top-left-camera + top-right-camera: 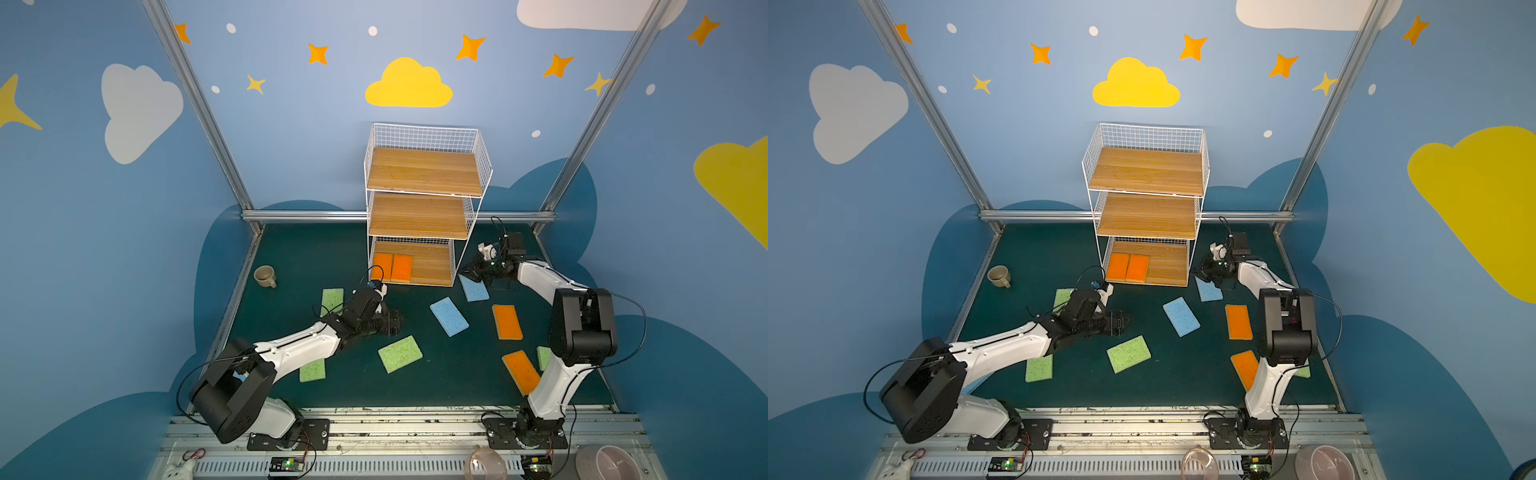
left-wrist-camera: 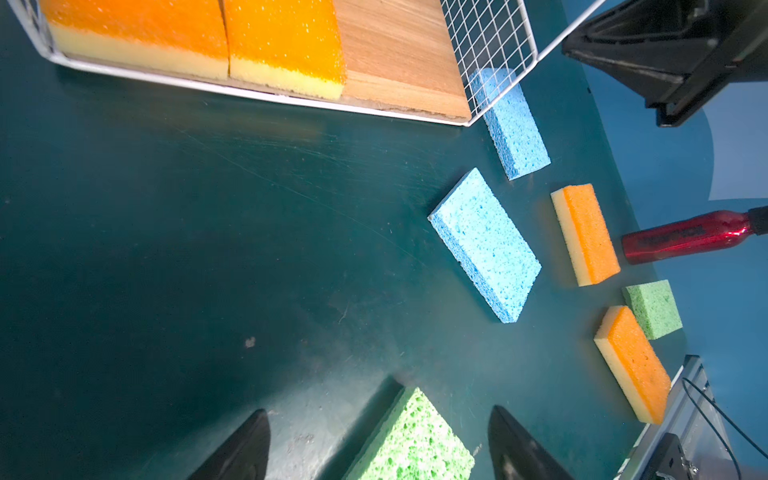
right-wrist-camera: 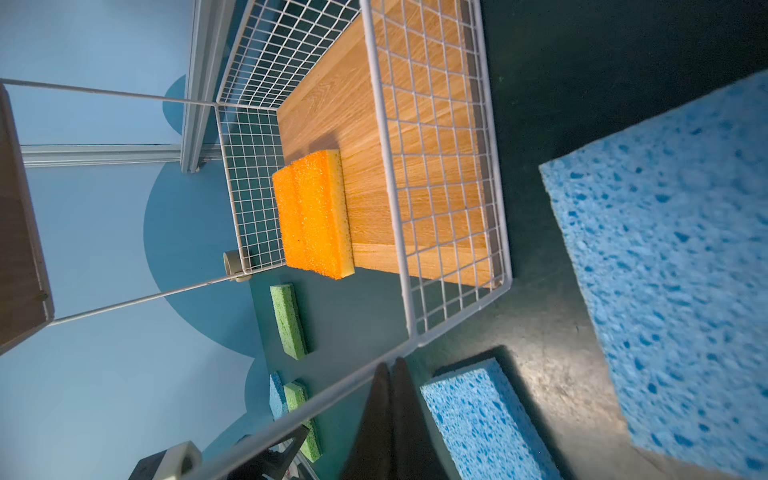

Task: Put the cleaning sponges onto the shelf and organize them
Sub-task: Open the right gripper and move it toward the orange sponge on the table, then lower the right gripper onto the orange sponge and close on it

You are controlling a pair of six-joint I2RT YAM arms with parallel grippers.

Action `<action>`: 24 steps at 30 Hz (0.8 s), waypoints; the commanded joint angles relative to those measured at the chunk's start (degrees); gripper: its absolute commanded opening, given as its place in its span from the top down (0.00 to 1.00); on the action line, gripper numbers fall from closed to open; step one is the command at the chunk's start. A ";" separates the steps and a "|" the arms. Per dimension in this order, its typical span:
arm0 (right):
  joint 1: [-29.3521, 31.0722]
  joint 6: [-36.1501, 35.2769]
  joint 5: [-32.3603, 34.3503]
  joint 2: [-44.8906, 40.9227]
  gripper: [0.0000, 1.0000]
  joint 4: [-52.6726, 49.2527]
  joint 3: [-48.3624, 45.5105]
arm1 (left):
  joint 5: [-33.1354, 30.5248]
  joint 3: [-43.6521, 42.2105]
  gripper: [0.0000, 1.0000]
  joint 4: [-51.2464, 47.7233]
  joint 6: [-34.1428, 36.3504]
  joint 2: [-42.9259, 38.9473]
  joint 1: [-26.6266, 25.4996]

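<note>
Surface: dark green mat [image 1: 357,386], matte, scuffed pale in the left wrist view. Boxed in by blue walls [image 1: 291,145] painted with clouds and stars; aluminium posts [image 1: 201,108] at the back corners. Beige mug [image 1: 265,276] at the mat's 9 o'clock edge.

Shelf [image 1: 424,170] [image 1: 1146,170]: stands upright at 12 o'clock of the mat, by the back rail. Top two boards bare. Bottom board, 9 o'clock end: holds two orange sponges [image 1: 382,266], flat, side by side, touching, long axes 12–6.

Loose on the mat, all flat:
- blue sponge by the shelf [image 1: 473,287], just off its front corner, axis 11–5.
- middle blue sponge [image 1: 449,316], axis 11–5.
- upper orange sponge [image 1: 507,322], toward 3 o'clock, axis near 12–6.
- lower orange sponge [image 1: 521,372], axis 11–5, near end under the right arm.
- middle green sponge [image 1: 400,354], axis 2–8.
- three more green sponges [image 1: 332,300], each partly hidden by an arm.

Left gripper [image 1: 397,323] [image 2: 379,411]: fingers spread wide, empty, over the mat just at 12 o'clock of the middle green sponge.

Right gripper [image 1: 463,274] [image 3: 390,363]: fingers pressed together, nothing between them, tips low beside the shelf's front corner and the blue sponge by the shelf.
</note>
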 commanded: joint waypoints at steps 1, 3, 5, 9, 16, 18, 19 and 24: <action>-0.96 -0.57 -1.03 0.41 1.00 -0.04 1.64 | 1.13 1.55 0.18 1.08 0.54 0.91 0.09; -1.67 -0.70 -1.47 -0.28 1.00 -0.35 0.91 | 1.45 1.62 0.18 1.11 0.43 1.07 0.02; -1.87 -1.12 -1.61 -2.26 0.94 -0.85 -0.90 | 1.57 1.74 0.18 1.15 0.58 1.02 -0.17; -1.85 -3.80 4.55 -9.78 0.60 -7.17 -5.85 | 1.31 1.82 0.18 1.10 0.93 0.63 -0.89; -2.75 -8.46 24.78 -14.39 0.36 -27.14 -7.54 | 0.78 0.50 0.16 2.65 0.86 0.32 -2.43; -3.39 -8.74 27.76 -14.40 0.33 -28.44 -9.41 | 0.69 -0.38 0.15 3.63 0.68 0.14 -2.66; -3.67 -8.58 29.02 -14.74 0.33 -28.24 -10.79 | 0.60 -0.91 0.14 4.07 0.56 -0.01 -2.75; -4.22 -8.34 34.92 -15.29 0.33 -26.20 -15.32 | 0.25 -2.36 0.14 4.74 0.60 -0.95 -2.72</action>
